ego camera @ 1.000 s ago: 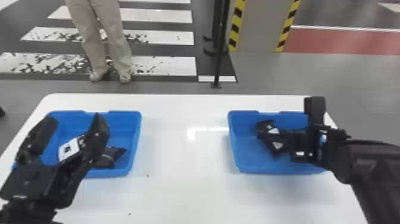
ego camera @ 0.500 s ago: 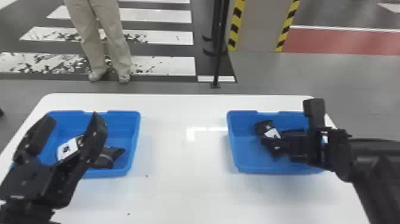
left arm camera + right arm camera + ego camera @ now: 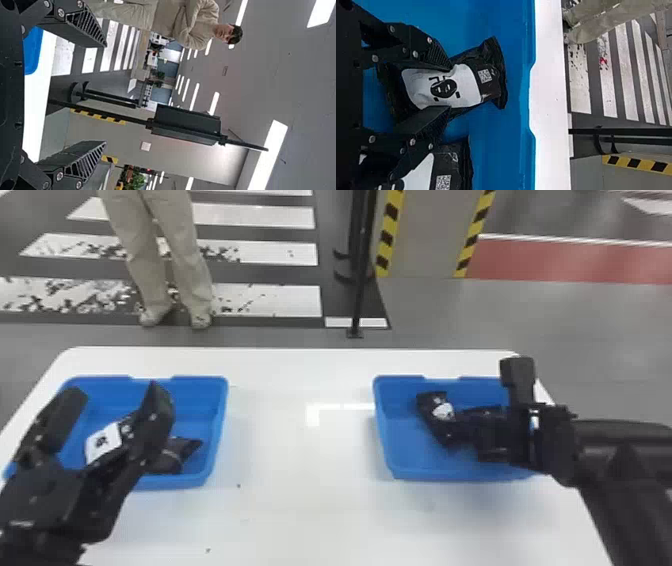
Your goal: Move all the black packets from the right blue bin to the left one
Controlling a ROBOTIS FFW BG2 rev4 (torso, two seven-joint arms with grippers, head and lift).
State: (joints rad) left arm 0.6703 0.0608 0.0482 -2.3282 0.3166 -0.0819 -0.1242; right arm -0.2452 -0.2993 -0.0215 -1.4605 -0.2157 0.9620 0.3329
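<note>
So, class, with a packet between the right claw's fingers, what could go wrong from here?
Another packet lies close to the right claw and might get dragged along. The pinched packet creases, so the hold might shift. The left claw sits near the left bin and could obstruct placing.

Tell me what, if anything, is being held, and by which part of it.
A black packet, pinched from both sides around its middle, where the white label is, by the right tool. The left tool is open and holds nothing.
</note>
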